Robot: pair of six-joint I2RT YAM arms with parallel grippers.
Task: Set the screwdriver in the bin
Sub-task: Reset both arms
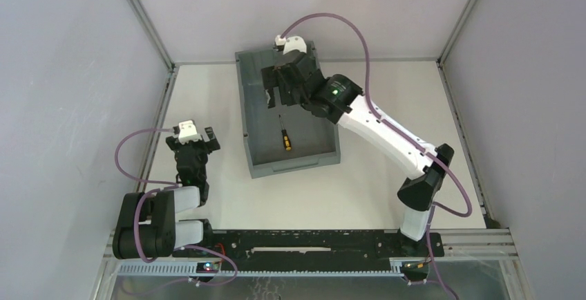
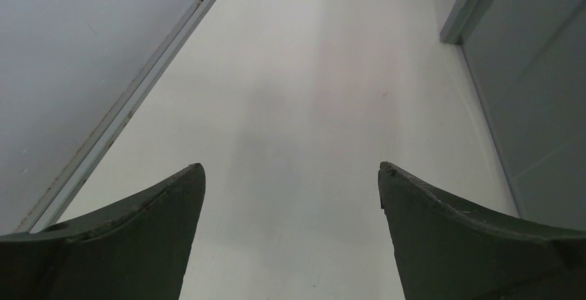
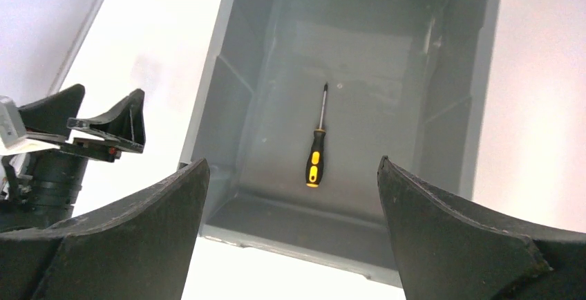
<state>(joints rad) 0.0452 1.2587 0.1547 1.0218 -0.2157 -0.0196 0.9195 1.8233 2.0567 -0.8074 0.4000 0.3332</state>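
Observation:
The screwdriver (image 1: 283,135), black and yellow handled with a thin dark shaft, lies flat on the floor of the dark grey bin (image 1: 250,149). It also shows in the right wrist view (image 3: 316,152), inside the bin (image 3: 228,99), free of any gripper. My right gripper (image 1: 275,97) is open and empty, held above the bin's far half. In its own view the right gripper (image 3: 290,169) has its jaws wide apart. My left gripper (image 1: 195,134) is open and empty over the bare table left of the bin; it shows open in the left wrist view (image 2: 291,169).
The white table (image 1: 359,196) is bounded by grey walls and metal rails (image 1: 169,99) at left, back and right. The bin's wall (image 2: 532,106) stands to the right of the left gripper. The left arm (image 3: 62,148) shows in the right wrist view.

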